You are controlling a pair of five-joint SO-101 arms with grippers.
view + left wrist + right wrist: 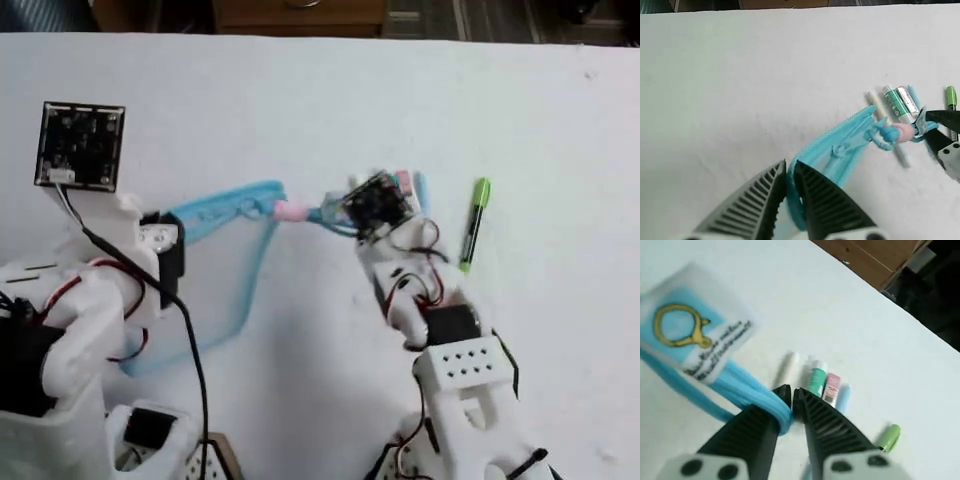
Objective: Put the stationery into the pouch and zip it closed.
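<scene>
Clear pouch (215,280) with blue zipper edging lies flat on the white table (300,100), left of centre, paper label tag (695,335) at its zip end. Can't tell whether the zip is open or shut along its length.

Zipper pull (887,134), a blue cord loop with a pink charm, is stretched out from the pouch's end toward the stationery. Right gripper (792,392) has its claw pressed together on that blue cord, likely to work the slider.

Left gripper (790,175) sits at the opposite part of the pouch, claw nearly closed with the blue edge band pinched in the narrow gap. It looks like an anchor, so the pouch doesn't slide when the pull is tugged.

None of the stationery is in the pouch. Row of small sticks and tubes (822,382) (white, green, pink, light blue) lies on the table just beyond the right gripper. Green marker (474,224) lies apart from them, further right.

Judgement: early stage, with loading not yet done.
</scene>
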